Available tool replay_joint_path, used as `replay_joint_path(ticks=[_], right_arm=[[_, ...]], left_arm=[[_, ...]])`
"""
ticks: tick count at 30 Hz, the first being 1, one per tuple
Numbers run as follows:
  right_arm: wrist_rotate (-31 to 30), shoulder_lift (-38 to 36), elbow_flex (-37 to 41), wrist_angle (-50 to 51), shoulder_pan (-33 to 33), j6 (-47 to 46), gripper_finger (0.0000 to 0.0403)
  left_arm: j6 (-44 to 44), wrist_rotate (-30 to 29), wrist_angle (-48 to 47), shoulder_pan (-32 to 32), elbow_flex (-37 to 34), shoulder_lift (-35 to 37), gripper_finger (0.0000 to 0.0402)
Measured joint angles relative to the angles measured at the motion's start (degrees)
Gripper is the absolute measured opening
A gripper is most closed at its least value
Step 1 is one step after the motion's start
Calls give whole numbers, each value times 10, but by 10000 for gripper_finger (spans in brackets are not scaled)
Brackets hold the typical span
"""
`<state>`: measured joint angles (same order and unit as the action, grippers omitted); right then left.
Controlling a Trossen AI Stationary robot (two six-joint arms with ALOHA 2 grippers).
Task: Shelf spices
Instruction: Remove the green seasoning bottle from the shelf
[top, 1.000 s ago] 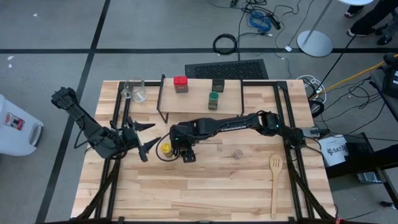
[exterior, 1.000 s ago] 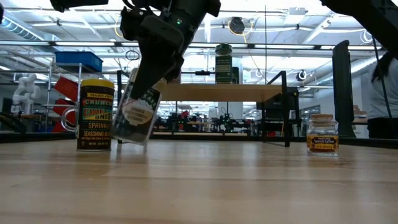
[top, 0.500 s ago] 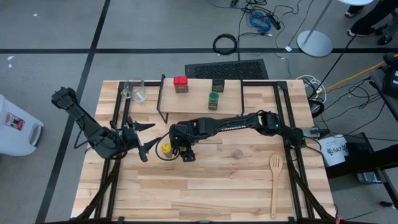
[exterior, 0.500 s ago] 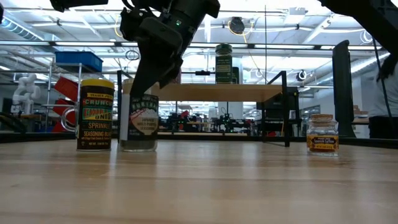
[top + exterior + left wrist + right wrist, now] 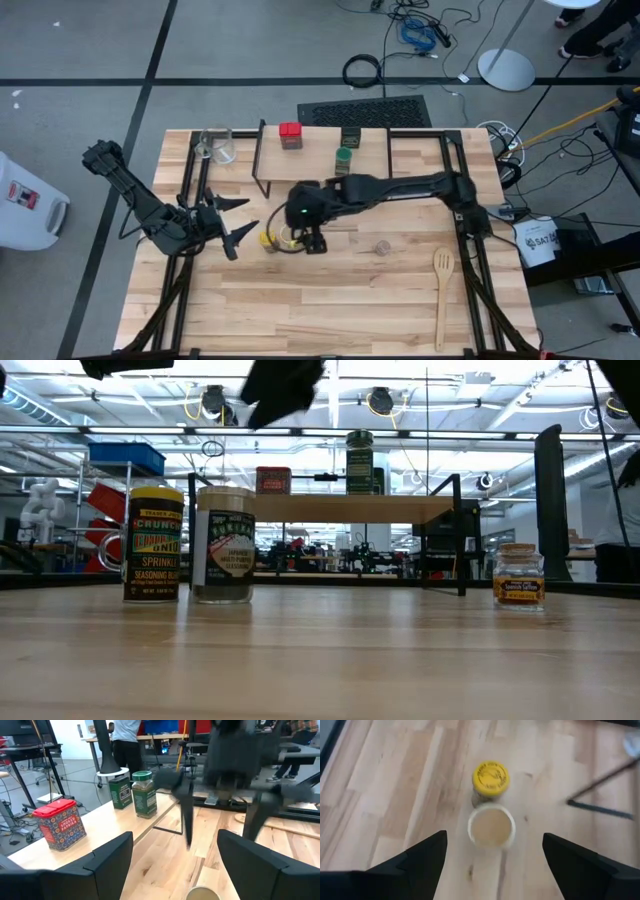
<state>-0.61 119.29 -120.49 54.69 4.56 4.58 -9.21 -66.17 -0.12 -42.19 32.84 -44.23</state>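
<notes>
Six spice containers show. Three stand on the low light-wood shelf with black metal legs (image 5: 320, 160): a red square tin (image 5: 59, 824) reading "SMOKED PAPRIKA", a dark green tin (image 5: 120, 792) and a green-lidded glass jar (image 5: 144, 793). Three stand on the big wooden table (image 5: 330, 300): a yellow-lidded jar (image 5: 153, 543) reading "CRUNCHY", "SPRINKLE" and "SEASONING", touching or just beside a tan-lidded cylindrical jar (image 5: 224, 544), and, well apart, a tiny brown jar (image 5: 519, 576).

The right gripper (image 5: 492, 862) hangs above the tan-lidded jar, fingers spread, holding nothing. The left gripper (image 5: 237, 222) waits near the yellow-lidded jar, fingers apart, empty.

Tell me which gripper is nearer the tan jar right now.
Right. The right gripper hangs open just above the tan jar; the left gripper waits open beyond the yellow jar.
</notes>
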Motion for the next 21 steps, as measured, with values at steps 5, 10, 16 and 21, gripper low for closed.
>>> replay_joint_path(ticks=[5, 10, 16, 21], right_arm=[[-74, -68, 0, 109, 18, -27, 316], [-146, -121, 0, 199, 30, -77, 316], [-176, -173, 0, 215, 29, -84, 316], [-192, -197, 0, 220, 14, -82, 316]], left_arm=[[8, 0, 10, 2, 0, 0, 299], [25, 18, 16, 19, 14, 0, 299], [62, 66, 6, 68, 47, 0, 299], [100, 121, 6, 123, 66, 0, 299]])
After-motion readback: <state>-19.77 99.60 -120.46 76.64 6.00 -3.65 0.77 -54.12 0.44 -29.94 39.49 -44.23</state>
